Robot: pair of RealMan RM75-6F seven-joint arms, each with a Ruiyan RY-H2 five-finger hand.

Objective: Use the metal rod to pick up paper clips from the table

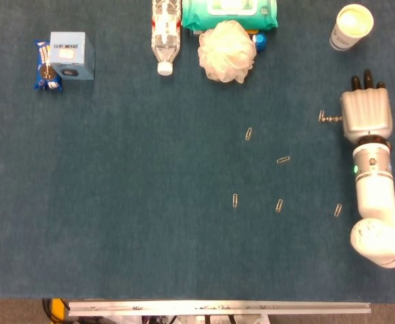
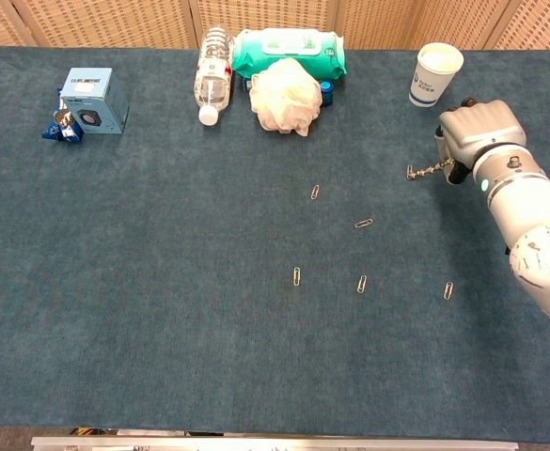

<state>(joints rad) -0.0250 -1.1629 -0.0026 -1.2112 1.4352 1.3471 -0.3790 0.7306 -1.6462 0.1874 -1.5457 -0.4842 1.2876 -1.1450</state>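
1. My right hand (image 1: 366,116) hovers near the right edge of the blue carpeted tabletop (image 1: 116,202), its fingers (image 1: 367,79) clenched around the thin silver metal rod (image 1: 332,119).
2. The rod sticks out sideways from under my palm, toward the left.
3. One small silver paper clip (image 2: 410,172) seems to hang at the rod's tip, though it is tiny.
4. Five loose paper clips (image 1: 283,160) lie on the tabletop, well apart from my fingers.
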